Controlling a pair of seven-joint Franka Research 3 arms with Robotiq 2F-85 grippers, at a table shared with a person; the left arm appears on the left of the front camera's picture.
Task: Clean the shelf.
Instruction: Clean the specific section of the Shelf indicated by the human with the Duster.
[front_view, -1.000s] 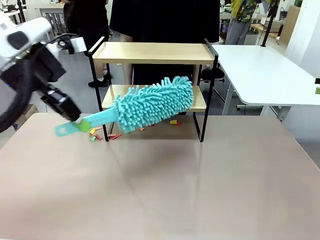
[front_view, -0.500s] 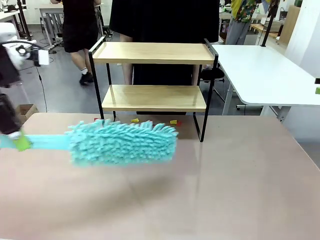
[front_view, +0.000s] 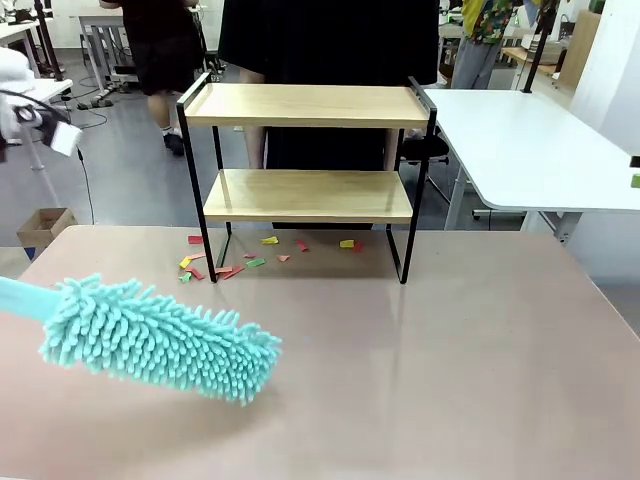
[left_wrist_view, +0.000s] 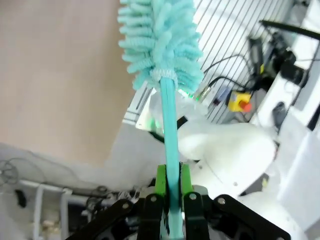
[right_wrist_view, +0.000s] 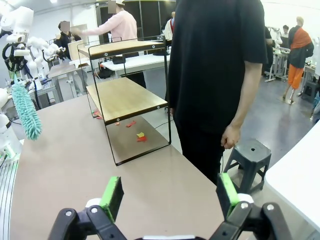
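Nearly done, by the look of it. Both wooden boards of the shelf (front_view: 305, 150) bare, at the far middle of the table (front_view: 450, 350). Little paper bits (front_view: 225, 268) lying on the table under it and just to its left, maybe left to clear away. Left gripper (left_wrist_view: 173, 180) shut tight on the thin handle of the fluffy blue-green duster (front_view: 160, 340), held up at the near left, well apart from the shelf. Right gripper (right_wrist_view: 170, 195) wide, holding nothing.
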